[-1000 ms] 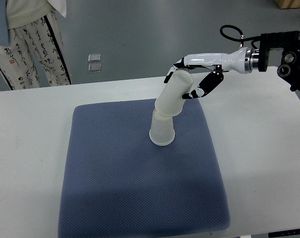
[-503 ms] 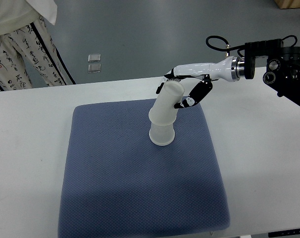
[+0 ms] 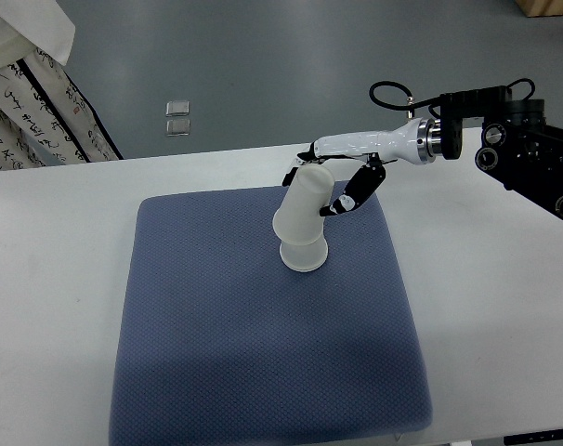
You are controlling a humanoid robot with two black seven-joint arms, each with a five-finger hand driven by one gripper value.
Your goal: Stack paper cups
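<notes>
Two white paper cups stand upside down on the blue mat (image 3: 263, 362). The lower cup (image 3: 304, 255) rests on the mat near its middle back. The upper cup (image 3: 301, 206) sits over it, tilted to the right. My right hand (image 3: 320, 183) comes in from the right edge and is shut on the upper cup near its top, fingers on the far side and thumb on the right side. The left arm does not show.
The mat lies on a white table (image 3: 504, 297). A person in patterned trousers (image 3: 40, 111) stands at the far left beyond the table. Two small grey squares (image 3: 177, 116) lie on the floor behind.
My right hand has moved left and a little down with the upper cup, bringing it, still tilted, further over the lower cup. The person has shifted left.
</notes>
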